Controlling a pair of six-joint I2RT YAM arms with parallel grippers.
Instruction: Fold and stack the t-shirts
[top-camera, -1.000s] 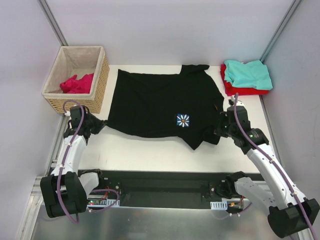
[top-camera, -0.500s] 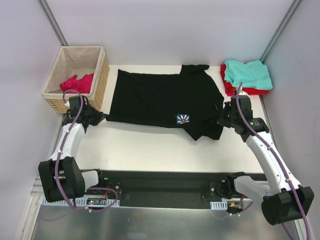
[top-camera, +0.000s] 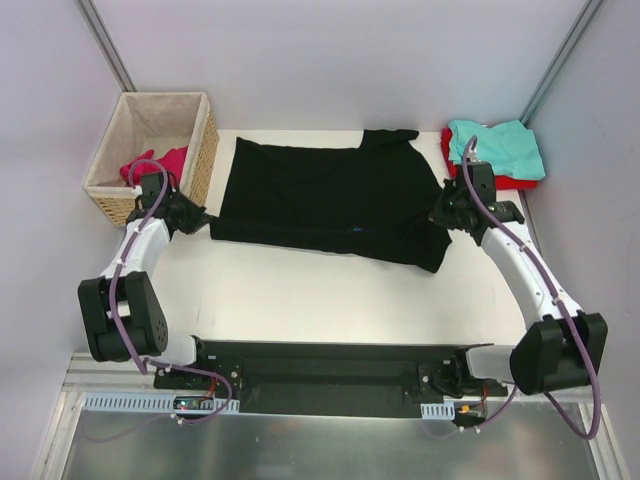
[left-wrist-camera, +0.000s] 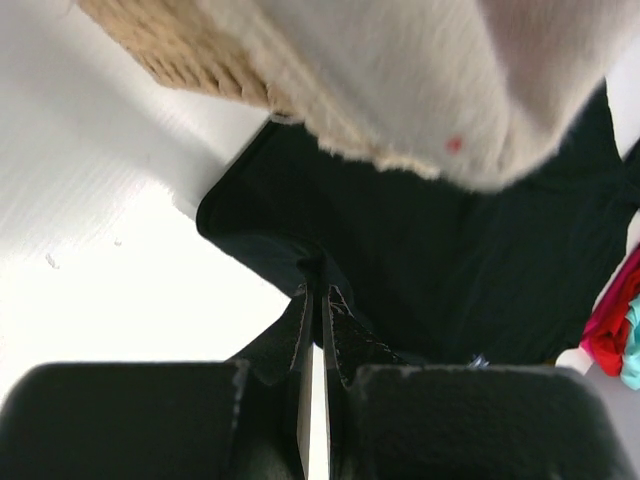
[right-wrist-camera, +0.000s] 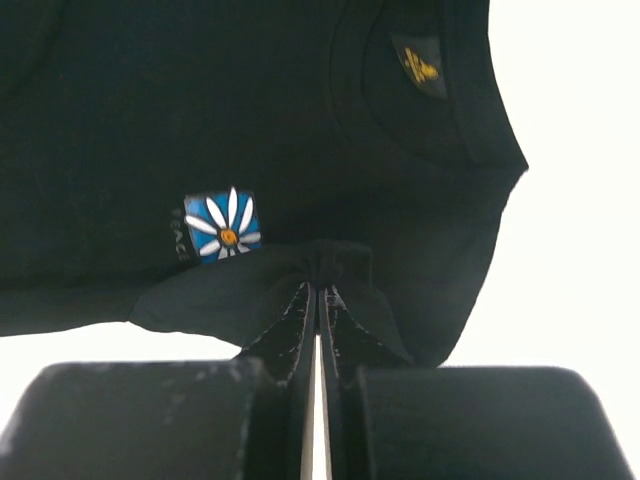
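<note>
Bases of both arms sit at the near edge of the white surface, w/ a bare strip of it between them and the cloth. Left arm runs up the left side; left pincer is clamped shut on the left edge of the large black cloth t-shirt. Left wrist view shows its fingertips pressed together w/ a pinch of black fabric between them. Right arm runs up the right side; right pincer is likewise closed tight on the tee's right edge. In the right wrist view the pinched cloth bunches at the tips, just beside a small blue square patch w/ a white daisy; a small yellow neck label shows farther up by the collar. The black tee lies spread across the middle of the surface, approx. between the two pincers, its near hem running unevenly left to right and dipping lower at the right. Beyond the left pincer, at the far left, stands the woven wicker basket w/ beige lining, touching or just beside the tee's left edge; a crumpled magenta-pink t-shirt lies inside it. At the far right corner, just past the right pincer, a teal t-shirt rests on top of a red t-shirt, both folded into a stack.
</note>
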